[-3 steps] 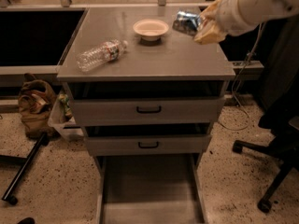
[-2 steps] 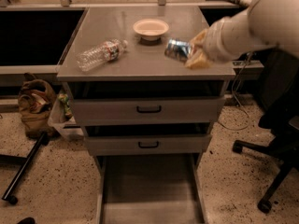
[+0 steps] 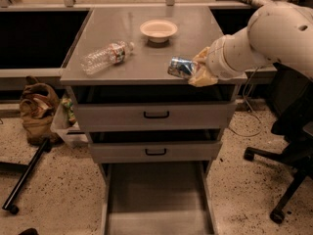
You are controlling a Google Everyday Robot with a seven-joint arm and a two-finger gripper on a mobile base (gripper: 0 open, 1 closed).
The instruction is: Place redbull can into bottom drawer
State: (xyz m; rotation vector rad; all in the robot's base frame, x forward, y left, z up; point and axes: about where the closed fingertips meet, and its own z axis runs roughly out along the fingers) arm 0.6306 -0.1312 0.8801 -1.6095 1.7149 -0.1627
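The redbull can, silver and blue, is held sideways in my gripper, which is shut on it. The gripper hangs over the front right edge of the grey cabinet top, at the end of my white arm coming in from the right. The bottom drawer is pulled out below, a wide shallow grey tray with low side rails, and nothing shows inside it. The can is well above the drawer and a little right of its middle.
A clear plastic water bottle lies on the cabinet top at left. A cream bowl stands at the back. Two upper drawers with black handles are closed. A brown bag sits on the floor left; an office chair base right.
My arm has carried the can from the back right of the cabinet top forward and down to its front edge.
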